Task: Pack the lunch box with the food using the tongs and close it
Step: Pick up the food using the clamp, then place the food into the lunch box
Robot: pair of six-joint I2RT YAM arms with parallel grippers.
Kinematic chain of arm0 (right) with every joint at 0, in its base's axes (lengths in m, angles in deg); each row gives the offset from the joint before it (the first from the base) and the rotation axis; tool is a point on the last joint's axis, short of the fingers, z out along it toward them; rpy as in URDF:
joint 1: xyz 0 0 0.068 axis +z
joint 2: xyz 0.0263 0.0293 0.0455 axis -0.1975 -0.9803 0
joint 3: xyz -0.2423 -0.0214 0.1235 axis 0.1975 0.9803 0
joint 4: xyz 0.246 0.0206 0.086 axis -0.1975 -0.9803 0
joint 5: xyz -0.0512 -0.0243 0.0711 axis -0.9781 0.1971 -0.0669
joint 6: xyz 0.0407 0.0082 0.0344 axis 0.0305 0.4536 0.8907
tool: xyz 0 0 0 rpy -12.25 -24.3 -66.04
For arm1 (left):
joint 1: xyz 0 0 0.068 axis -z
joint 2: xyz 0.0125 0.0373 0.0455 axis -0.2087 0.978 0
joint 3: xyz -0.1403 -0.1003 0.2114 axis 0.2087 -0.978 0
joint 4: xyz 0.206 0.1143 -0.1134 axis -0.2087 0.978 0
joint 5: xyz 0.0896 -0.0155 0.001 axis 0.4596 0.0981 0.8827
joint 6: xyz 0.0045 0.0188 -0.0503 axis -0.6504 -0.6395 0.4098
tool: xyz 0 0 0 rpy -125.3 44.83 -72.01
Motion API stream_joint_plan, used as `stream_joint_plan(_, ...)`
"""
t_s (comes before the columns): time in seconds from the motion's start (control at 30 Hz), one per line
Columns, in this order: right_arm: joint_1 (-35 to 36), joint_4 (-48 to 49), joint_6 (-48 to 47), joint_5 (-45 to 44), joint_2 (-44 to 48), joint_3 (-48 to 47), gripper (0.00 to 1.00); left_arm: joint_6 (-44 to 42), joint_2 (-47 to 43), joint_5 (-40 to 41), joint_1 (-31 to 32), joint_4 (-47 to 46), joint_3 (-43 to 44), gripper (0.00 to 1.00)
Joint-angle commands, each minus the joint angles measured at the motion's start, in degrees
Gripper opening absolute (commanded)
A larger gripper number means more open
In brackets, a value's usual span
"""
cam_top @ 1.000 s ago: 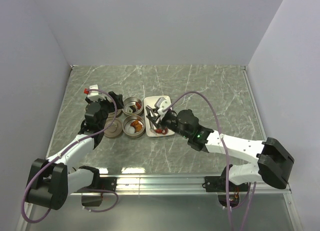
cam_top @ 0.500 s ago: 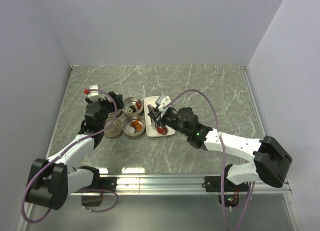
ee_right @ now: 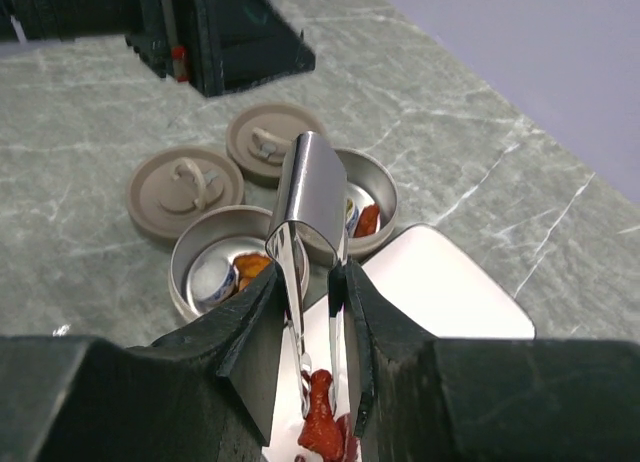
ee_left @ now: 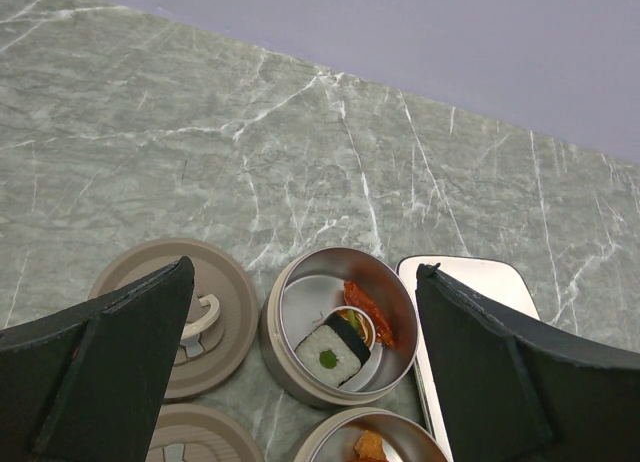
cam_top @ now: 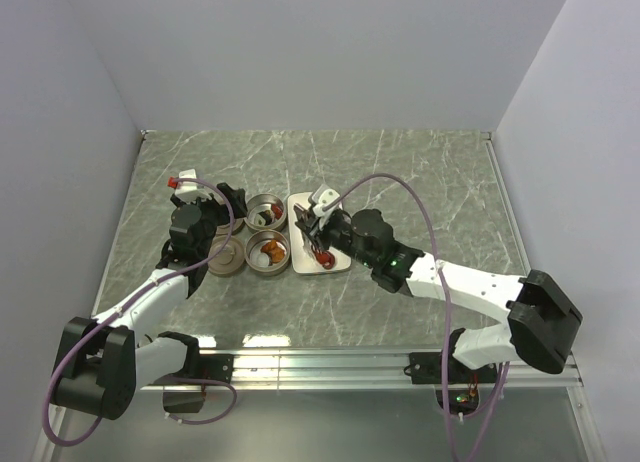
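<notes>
**Grey marble table: tongs over the tray**

Right hand clamped the tongs, tips at a red food piece on the white tray. Left hand gaped wide above two open tins, lids beside them.

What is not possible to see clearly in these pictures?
Right wrist view: the red piece near the tongs is cut off by the bottom edge.
Left wrist view: the near tin is cut off likewise; a finger hides part of the tray.
Top view: food too small to name.
</notes>
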Motion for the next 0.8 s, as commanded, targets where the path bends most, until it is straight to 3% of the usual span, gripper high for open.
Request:
stream_joint_plan(0.0, -0.76, 2.21, -0.97, -1.08, -0.45, -5.80, 0.16, 0.82, 0.19, 0.17, -0.20, -1.54, 1.07, 0.99)
stream_joint_plan(0.37, -5.25, 8.37, 0.96, 6.99, -10.91, -18.80, 0.15, 1.08, 0.02, 0.08, -0.64, -1.81, 0.81, 1.00)
stream_joint_plan(0.77, -6.22, 8.55, 2.20, 12.28, -24.00, -32.78, 0.15, 1.26, 0.19, -0.27, -1.17, -2.07, 0.72, 0.99)
